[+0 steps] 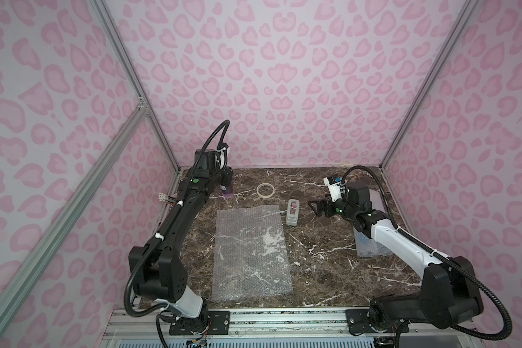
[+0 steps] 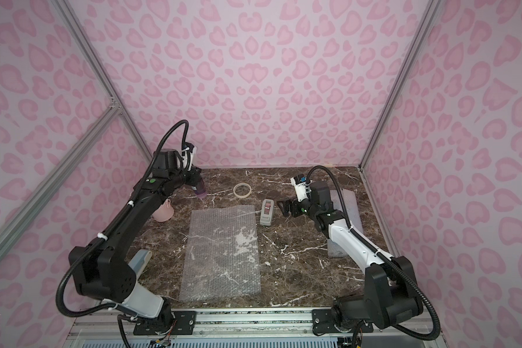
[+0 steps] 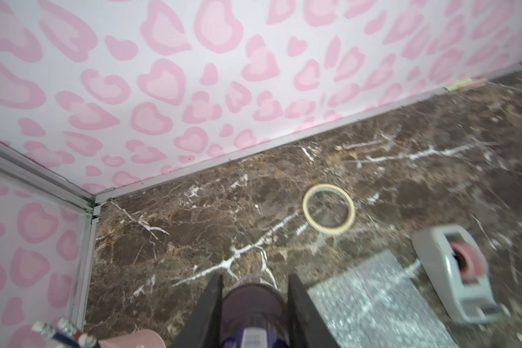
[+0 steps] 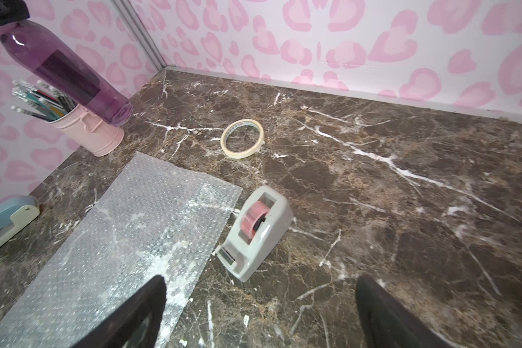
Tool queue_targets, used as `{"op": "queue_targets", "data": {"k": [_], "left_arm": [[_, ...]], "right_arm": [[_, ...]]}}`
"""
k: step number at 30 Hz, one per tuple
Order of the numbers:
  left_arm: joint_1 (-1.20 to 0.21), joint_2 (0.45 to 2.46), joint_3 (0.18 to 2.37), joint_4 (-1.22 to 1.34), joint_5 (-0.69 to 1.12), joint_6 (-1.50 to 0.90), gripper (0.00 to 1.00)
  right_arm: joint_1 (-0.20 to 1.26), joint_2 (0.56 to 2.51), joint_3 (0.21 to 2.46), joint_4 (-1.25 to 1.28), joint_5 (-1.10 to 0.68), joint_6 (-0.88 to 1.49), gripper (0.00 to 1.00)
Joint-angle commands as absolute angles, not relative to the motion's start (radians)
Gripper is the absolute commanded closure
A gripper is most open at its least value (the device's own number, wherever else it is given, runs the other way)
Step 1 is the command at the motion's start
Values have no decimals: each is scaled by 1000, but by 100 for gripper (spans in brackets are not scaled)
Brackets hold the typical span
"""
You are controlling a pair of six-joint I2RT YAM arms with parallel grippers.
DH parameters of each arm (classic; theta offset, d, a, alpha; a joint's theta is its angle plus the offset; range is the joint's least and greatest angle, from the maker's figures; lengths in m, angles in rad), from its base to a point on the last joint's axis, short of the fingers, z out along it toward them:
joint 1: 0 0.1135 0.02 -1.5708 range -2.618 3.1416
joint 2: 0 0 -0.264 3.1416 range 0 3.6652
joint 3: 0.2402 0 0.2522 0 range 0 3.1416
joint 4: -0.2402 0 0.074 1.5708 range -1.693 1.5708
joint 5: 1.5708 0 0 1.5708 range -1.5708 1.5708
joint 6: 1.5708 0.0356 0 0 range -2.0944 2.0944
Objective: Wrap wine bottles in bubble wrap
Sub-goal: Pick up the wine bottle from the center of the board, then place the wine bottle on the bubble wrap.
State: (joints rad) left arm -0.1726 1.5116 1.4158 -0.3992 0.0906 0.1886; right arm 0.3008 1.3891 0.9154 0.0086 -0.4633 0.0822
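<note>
A dark purple wine bottle (image 4: 61,69) hangs tilted at the back left of the table, and my left gripper (image 3: 255,278) is shut on its upper part. Its pale purple base (image 1: 226,193) shows below the gripper in both top views. A clear bubble wrap sheet (image 1: 250,250) lies flat in the middle of the marble table (image 1: 320,271), also seen at bubble wrap (image 4: 127,229). My right gripper (image 4: 259,289) stands open and empty over bare table, right of the sheet's far end; it shows as the right gripper (image 1: 312,208) in a top view.
A pale tape ring (image 1: 265,190) lies at the back middle. A grey tape dispenser (image 1: 293,212) with a pink roll sits beside the sheet. A pink cup of pencils (image 4: 91,129) and a light blue stapler (image 2: 140,262) stand at the left. Bundled bubble wrap (image 1: 371,247) lies under the right arm.
</note>
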Motion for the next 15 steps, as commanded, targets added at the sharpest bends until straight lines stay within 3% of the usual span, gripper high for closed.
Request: {"op": "queue_targets", "data": {"k": [1, 6, 15], "left_arm": [[-204, 1387, 1334, -564, 166, 314, 97], [-249, 1159, 1188, -798, 206, 425, 97], [-343, 908, 1039, -996, 53, 529, 97]], "right_arm": [[327, 1387, 905, 42, -508, 50, 1], [347, 1387, 896, 26, -520, 33, 1], [368, 1371, 890, 9, -526, 11, 1]]}}
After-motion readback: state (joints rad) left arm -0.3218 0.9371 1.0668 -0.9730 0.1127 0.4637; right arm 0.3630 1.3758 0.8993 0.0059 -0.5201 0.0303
